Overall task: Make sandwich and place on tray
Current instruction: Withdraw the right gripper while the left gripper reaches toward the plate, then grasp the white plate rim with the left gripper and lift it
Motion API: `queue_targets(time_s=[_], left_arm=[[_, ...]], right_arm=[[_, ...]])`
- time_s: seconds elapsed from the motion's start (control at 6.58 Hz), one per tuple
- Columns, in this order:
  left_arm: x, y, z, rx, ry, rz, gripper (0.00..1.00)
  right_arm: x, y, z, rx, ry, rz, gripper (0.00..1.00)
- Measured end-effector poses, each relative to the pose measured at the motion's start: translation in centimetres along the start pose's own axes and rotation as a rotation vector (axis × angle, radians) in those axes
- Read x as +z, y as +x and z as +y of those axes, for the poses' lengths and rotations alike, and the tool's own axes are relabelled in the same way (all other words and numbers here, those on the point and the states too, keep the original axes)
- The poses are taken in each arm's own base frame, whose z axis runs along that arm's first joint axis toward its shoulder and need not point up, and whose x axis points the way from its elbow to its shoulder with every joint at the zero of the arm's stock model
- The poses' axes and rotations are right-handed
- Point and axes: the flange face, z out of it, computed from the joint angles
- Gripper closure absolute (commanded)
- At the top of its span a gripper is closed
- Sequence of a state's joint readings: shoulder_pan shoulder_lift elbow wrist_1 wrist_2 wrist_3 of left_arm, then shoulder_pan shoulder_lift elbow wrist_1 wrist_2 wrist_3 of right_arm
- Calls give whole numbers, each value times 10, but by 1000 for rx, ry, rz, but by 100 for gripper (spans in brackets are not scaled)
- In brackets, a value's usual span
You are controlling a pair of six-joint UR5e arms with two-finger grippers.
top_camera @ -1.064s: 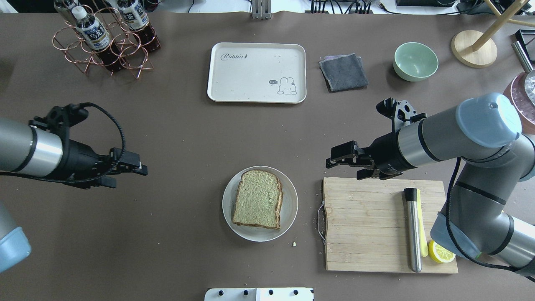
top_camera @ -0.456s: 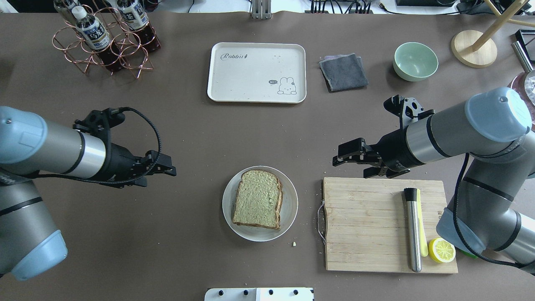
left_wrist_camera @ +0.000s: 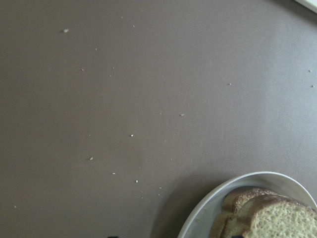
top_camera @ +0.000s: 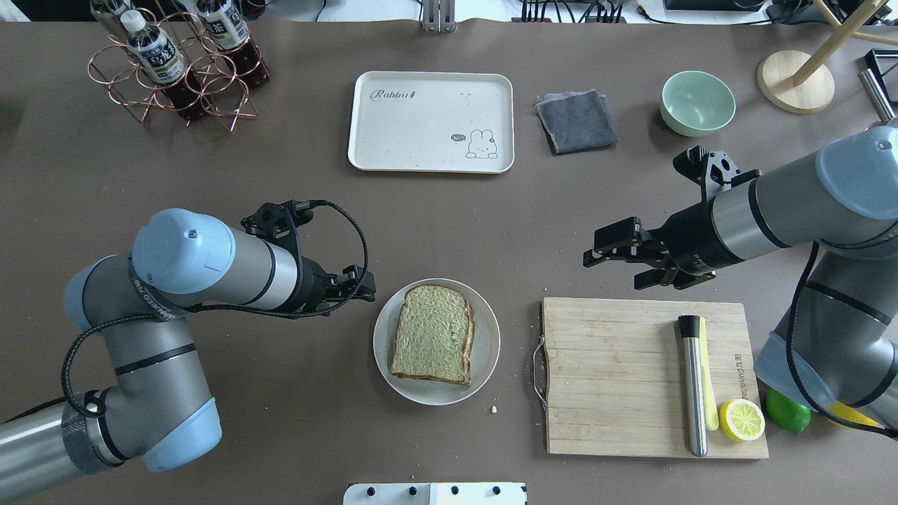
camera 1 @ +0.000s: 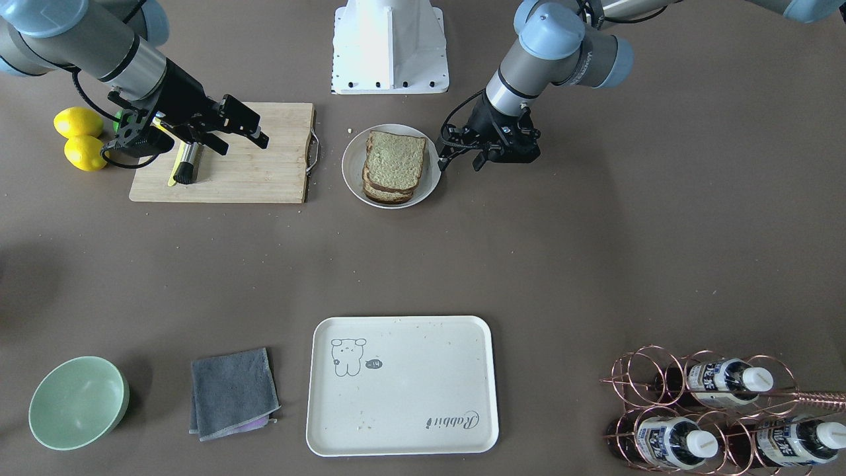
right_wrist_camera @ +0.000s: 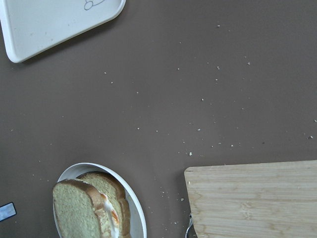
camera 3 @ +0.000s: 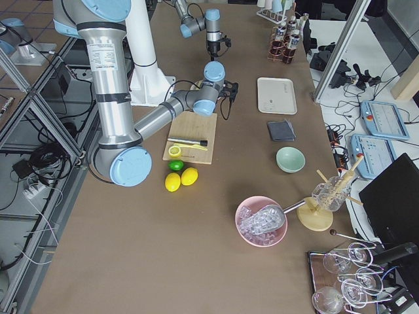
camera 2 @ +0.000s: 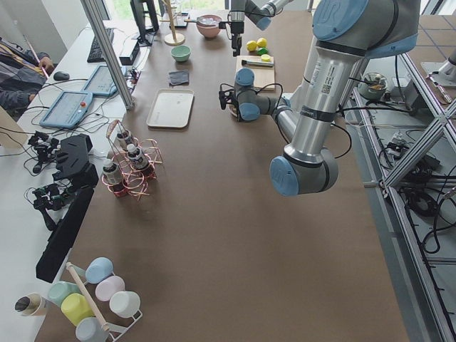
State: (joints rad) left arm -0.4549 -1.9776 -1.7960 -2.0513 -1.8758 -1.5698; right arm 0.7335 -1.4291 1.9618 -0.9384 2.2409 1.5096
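The sandwich, two greenish-tan slices with dark crust, lies on a round white plate. It also shows in the front view and the left wrist view. The right wrist view shows white and orange egg between the slices. The cream tray lies bare at the far middle of the table, also in the front view. My left gripper is open and empty, just left of the plate. My right gripper is open and empty, above the far edge of the cutting board.
A wooden cutting board right of the plate holds a metal tool and a lemon half. A lime lies beside it. A grey cloth, a green bowl and a bottle rack stand along the far side.
My left arm has swung right, bringing its gripper from the table's left up to the plate's left edge. My right gripper has drifted right and slightly away from the plate.
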Motion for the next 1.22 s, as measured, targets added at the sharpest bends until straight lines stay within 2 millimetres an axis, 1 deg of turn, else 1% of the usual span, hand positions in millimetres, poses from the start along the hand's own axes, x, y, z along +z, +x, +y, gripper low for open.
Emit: queue_targets(time_s=[0.15, 0.3, 0.46, 0.76, 1.06, 1.22], left_arm=[[13, 3, 13, 9, 15, -7, 35], [20, 6, 22, 15, 22, -11, 37], [25, 6, 28, 17, 20, -15, 37], [35, 5, 32, 16, 16, -26, 38], [38, 9, 32, 8, 15, -23, 58], [38, 11, 32, -4, 15, -22, 65]], right_arm=[[0, 1, -1, 2, 0, 2, 0], [1, 2, -1, 3, 1, 4, 0], [1, 3, -1, 4, 1, 5, 0], [0, 6, -1, 7, 0, 8, 0], [0, 7, 0, 8, 0, 9, 0], [0, 7, 0, 8, 0, 9, 0]])
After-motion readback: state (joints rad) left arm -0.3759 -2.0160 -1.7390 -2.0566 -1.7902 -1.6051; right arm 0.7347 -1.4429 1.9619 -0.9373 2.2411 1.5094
